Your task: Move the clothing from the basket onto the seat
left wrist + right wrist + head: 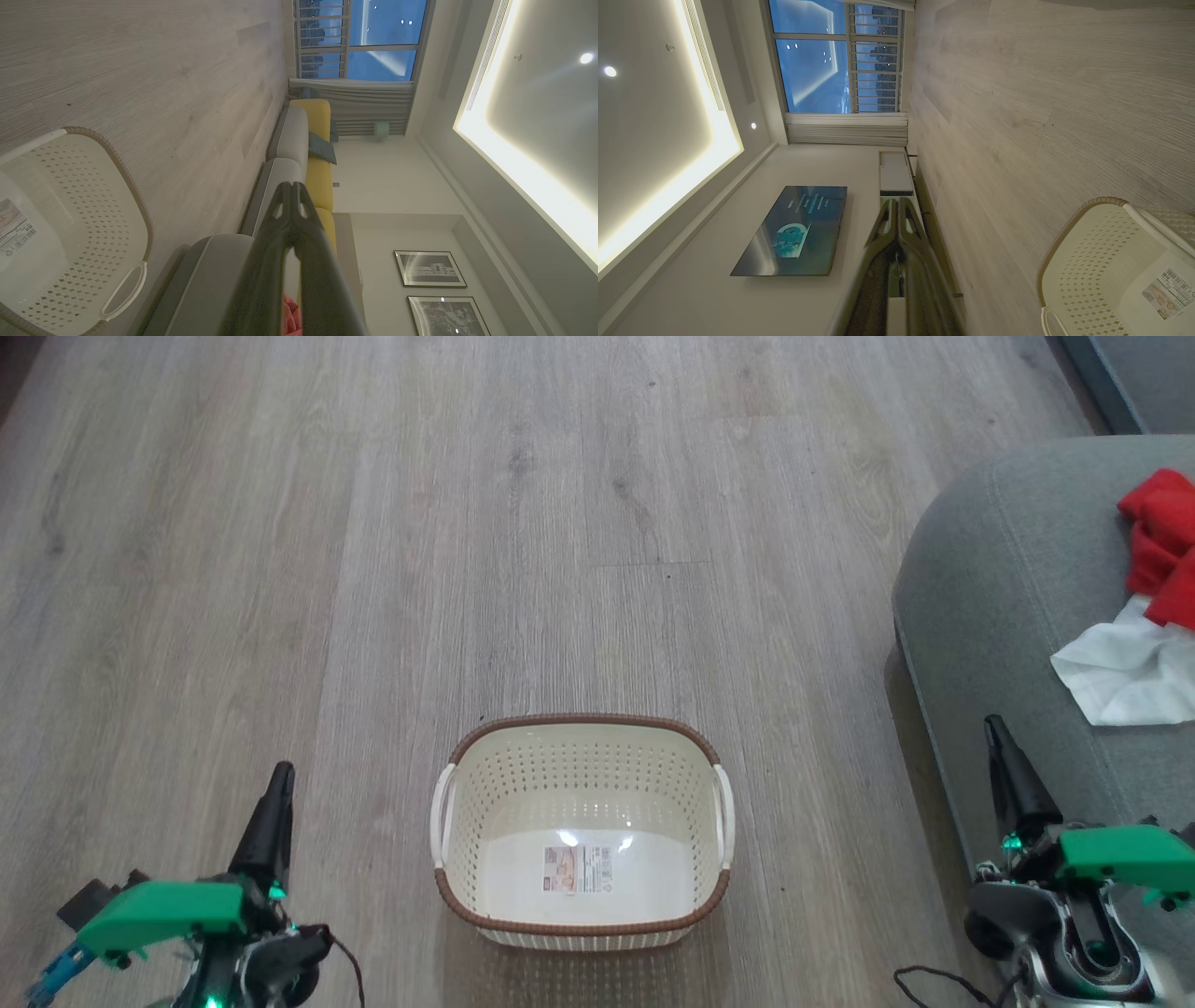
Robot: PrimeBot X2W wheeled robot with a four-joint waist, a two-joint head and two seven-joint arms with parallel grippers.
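The cream basket with a brown rim stands on the wood floor in front of me; inside it I see nothing but the label on its bottom. It also shows as the basket and basket in the wrist views. Red clothing and a white piece lie on the grey-green seat at the right. My left gripper is shut and empty, left of the basket. My right gripper is shut and empty, over the seat's front edge. A bit of red clothing peeks beside the left fingers.
Wood floor stretches ahead and to the left. A grey and yellow sofa runs toward a window. A wall screen and a low cabinet stand on the far side.
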